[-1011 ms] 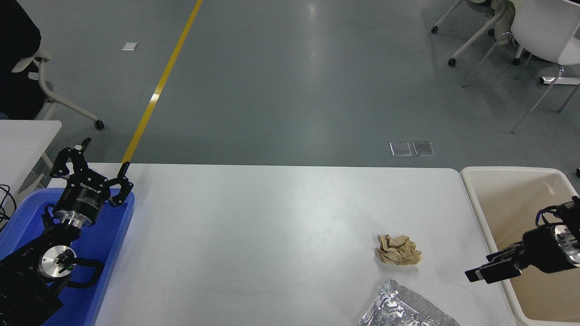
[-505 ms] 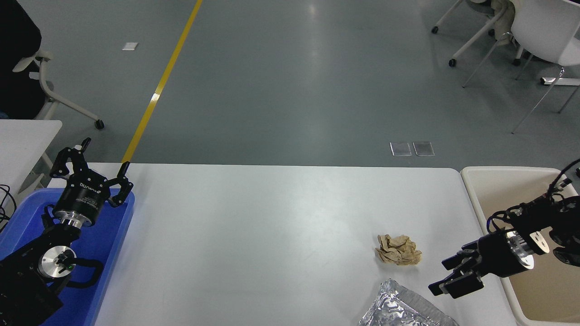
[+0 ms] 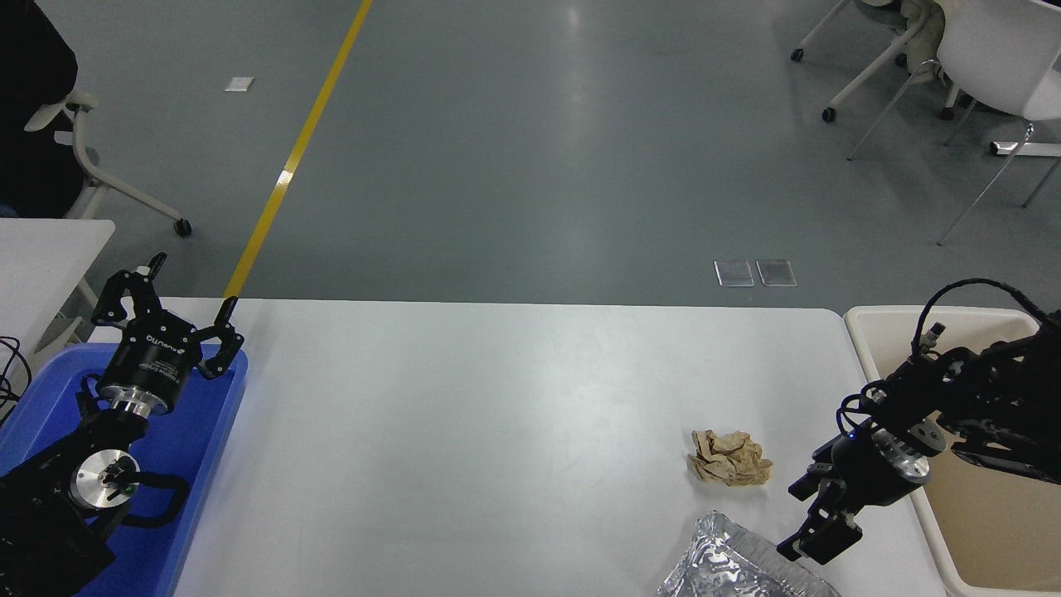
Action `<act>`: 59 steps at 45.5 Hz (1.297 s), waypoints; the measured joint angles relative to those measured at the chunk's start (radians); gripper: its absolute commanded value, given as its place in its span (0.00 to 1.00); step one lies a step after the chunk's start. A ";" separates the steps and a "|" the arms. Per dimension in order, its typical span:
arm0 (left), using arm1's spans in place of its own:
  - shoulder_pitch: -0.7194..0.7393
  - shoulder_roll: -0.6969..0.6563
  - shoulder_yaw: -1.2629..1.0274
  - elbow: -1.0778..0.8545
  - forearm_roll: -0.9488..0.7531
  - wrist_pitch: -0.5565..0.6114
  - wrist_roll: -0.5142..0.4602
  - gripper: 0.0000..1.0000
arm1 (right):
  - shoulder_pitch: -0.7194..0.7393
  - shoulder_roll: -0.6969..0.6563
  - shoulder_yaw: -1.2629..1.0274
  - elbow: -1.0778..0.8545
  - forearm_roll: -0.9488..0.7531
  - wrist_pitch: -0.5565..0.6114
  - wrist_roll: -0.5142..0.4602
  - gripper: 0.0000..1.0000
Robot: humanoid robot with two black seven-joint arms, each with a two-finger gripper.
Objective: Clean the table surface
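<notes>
Here the white table surface (image 3: 497,431) fills the middle of the view, with a crumpled brown paper ball (image 3: 729,458) lying toward its right side and a piece of crinkled foil (image 3: 729,568) at the near edge. The right gripper (image 3: 816,531) hangs just above the foil's right corner, pointing down; whether its jaws are open or closed I cannot tell. The left gripper (image 3: 166,311) sits over the blue tray (image 3: 203,464) with jaws spread wide. A beige bin (image 3: 953,319) stands beside the table's right end

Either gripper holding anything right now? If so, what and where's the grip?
Nothing is held. The left gripper sits open over the blue tray. The right gripper hangs empty beside the crumpled foil, near the brown paper wad.
</notes>
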 measured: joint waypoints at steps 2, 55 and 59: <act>0.000 0.000 0.000 0.000 0.000 0.000 0.000 1.00 | -0.004 0.003 -0.002 0.000 0.000 0.000 0.000 0.99; 0.000 0.000 0.000 0.000 0.000 0.000 0.000 1.00 | -0.120 0.063 -0.005 -0.105 0.003 -0.074 0.000 0.74; 0.000 0.000 0.000 0.000 0.000 0.000 0.000 1.00 | -0.125 0.063 -0.006 -0.111 0.003 -0.076 0.000 0.72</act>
